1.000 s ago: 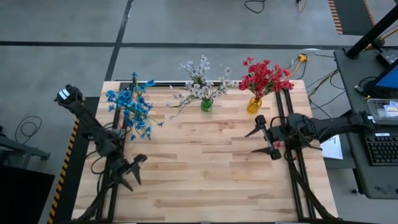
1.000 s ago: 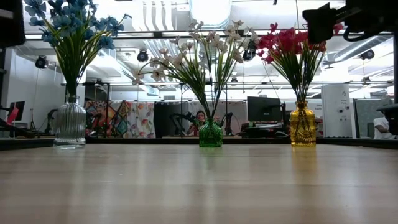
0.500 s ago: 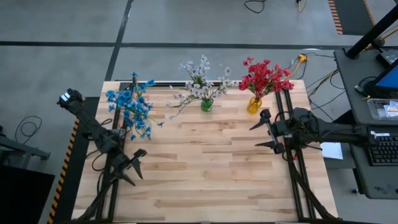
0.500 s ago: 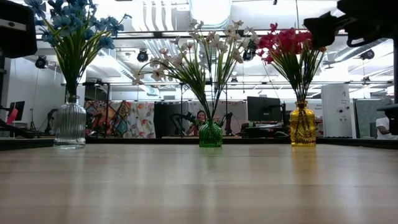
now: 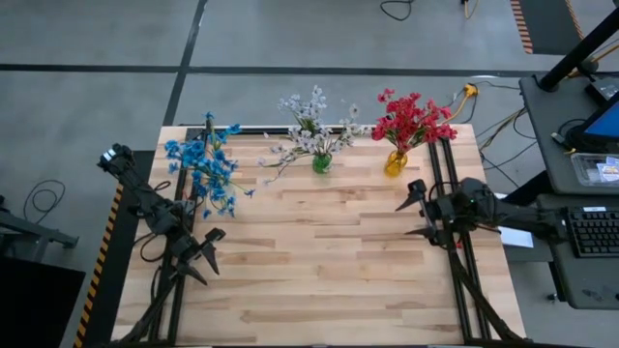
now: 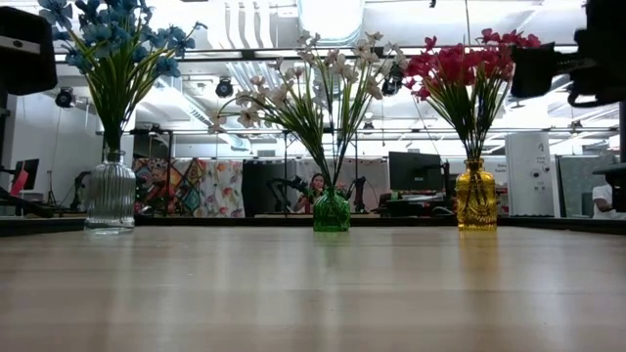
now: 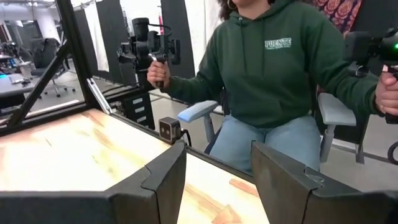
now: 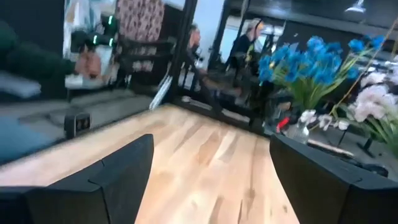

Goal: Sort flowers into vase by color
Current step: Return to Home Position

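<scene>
Three bunches of flowers stand in vases along the table's far edge. The blue flowers [image 5: 203, 166] stand in a clear ribbed vase [image 6: 110, 191] at the left. The white flowers [image 5: 311, 130] stand in a green vase [image 5: 322, 163] in the middle. The red flowers [image 5: 411, 118] stand in a yellow vase [image 5: 395, 163] at the right. My left gripper [image 5: 209, 257] hovers open near the left edge, well in front of the blue bunch, with nothing between its fingers [image 7: 168, 180]. My right gripper [image 5: 406, 218] hovers open by the right edge, in front of the yellow vase, also with nothing between its fingers.
The bare wooden tabletop [image 5: 319, 261] stretches between the two grippers and in front of the vases. Black frame rails [image 5: 462, 271] run along the left and right edges. A seated person in a green hoodie [image 7: 280, 68] holds control handles beyond the table's edge.
My right gripper has drawn back toward the table's right edge and sunk a little, staying open. The flowers and vases have kept their places.
</scene>
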